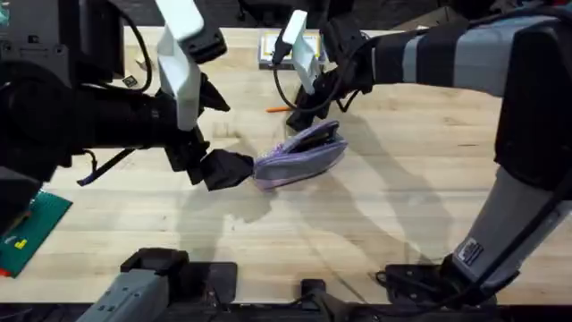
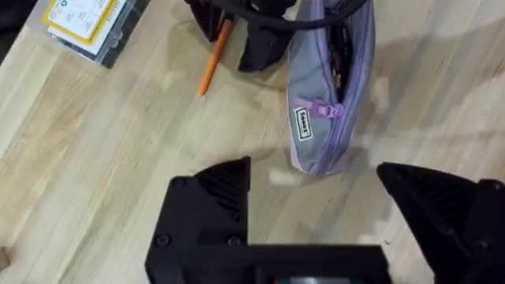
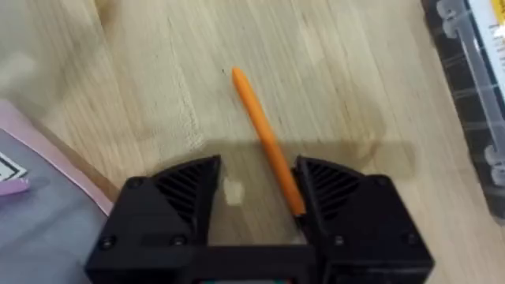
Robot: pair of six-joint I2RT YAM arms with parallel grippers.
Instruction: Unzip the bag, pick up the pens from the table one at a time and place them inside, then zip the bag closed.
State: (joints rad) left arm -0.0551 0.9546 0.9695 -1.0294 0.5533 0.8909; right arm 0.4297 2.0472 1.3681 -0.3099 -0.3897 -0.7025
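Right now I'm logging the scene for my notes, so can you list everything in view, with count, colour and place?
bag: one, grey with purple edging and zipper, mid-table, partly unzipped, between the two hands.
pen: one, orange, lying on the table just behind the bag, between the right hand's open fingers.
clear box: one, yellow label, at the far edge of the table.
green board: one, green with a yellow mark, at the table's near left edge.
table: one, pale wood planks, under everything.
left hand: one, black, open, just left of the bag's end and not touching it.
right hand: one, black, open, lowered over the pen.
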